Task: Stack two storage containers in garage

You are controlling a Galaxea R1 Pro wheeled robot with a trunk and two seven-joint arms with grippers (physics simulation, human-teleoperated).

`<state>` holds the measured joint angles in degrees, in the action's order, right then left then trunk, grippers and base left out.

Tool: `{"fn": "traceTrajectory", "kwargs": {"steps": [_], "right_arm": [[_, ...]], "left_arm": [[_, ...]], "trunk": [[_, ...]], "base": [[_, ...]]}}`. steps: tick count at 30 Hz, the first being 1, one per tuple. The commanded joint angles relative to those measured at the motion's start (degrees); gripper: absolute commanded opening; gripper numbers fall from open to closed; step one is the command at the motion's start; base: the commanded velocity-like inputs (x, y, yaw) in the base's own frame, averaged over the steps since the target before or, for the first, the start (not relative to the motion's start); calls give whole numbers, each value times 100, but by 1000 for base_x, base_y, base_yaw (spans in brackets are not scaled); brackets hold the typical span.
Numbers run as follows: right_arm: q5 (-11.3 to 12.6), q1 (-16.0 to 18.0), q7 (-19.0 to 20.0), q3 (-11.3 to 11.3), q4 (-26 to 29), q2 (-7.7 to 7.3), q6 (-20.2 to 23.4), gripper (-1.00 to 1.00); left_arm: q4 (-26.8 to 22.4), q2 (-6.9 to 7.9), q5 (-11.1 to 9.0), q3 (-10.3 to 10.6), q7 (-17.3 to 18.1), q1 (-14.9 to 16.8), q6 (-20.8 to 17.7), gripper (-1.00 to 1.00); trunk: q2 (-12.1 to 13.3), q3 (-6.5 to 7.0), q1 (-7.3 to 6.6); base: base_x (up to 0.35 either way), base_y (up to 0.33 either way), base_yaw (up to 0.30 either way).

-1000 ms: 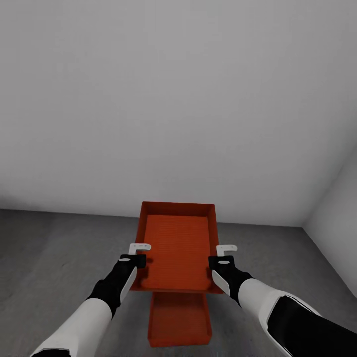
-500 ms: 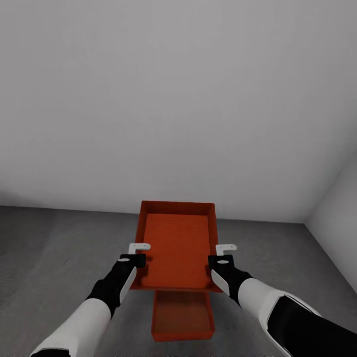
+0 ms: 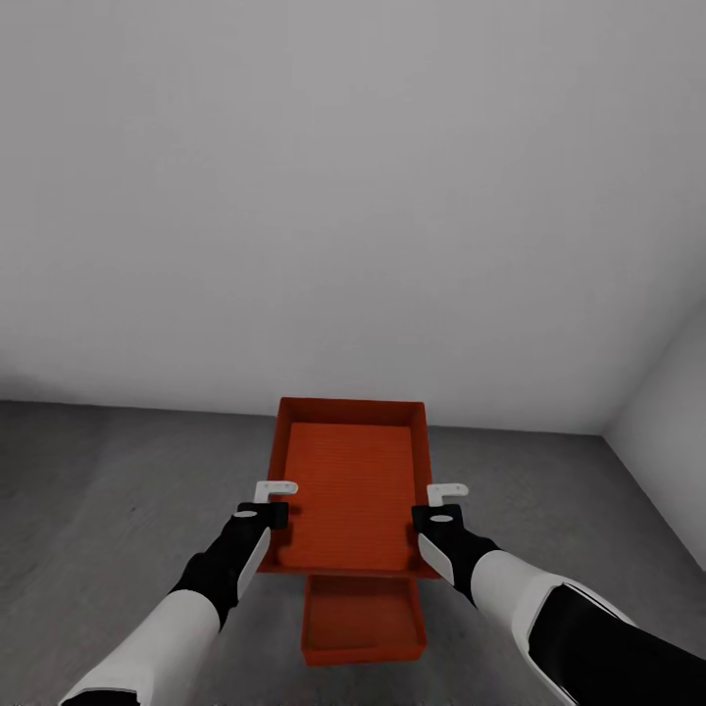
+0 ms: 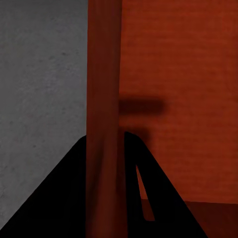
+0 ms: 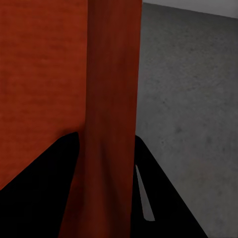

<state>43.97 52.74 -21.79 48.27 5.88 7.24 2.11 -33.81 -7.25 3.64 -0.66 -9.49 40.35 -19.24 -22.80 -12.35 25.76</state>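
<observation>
A dark grey mottled concrete floor (image 3: 108, 490) meets a plain white wall (image 3: 343, 196) that takes up the upper part of the head view; a second white wall (image 3: 667, 441) angles in at the far right.

At the left, the left arm, white with a black forearm, reaches forward. Its left end effector (image 3: 276, 498) is closed over the left long wall of an orange-red open-top bin, the held container (image 3: 351, 480). In the left wrist view the two dark fingers (image 4: 64, 198) sit on either side of that wall, pinching it, with grey floor to one side and the bin's inside on the other.

In the middle, the held container hangs level between the two arms, above the floor. Directly beneath it, partly hidden by it, the second container (image 3: 363, 628) stands on the floor, its near end showing.

At the right, the right end effector (image 3: 446, 498) is clamped on the bin's right long wall; the right wrist view shows that wall between its dark fingers (image 5: 168, 198).
</observation>
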Motion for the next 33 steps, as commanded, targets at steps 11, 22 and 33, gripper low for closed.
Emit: {"fn": "traceTrajectory", "kwargs": {"steps": [11,22,33], "right_arm": [[-108,8,-133,68,159,5,-29,-100],[-108,8,-133,68,159,-3,-33,-100],[-108,8,-133,68,159,-3,-35,-100]], "left_arm": [[6,-86,49,-13,-9,-1,-123,-100],[6,-92,49,-13,-9,-1,-123,-100],[6,-93,49,-13,-9,1,-123,-100]], "trunk": [[-12,-114,2],[-12,-216,2],[-12,-318,2]], "base": [[0,0,0],[0,0,0],[0,0,0]]}}
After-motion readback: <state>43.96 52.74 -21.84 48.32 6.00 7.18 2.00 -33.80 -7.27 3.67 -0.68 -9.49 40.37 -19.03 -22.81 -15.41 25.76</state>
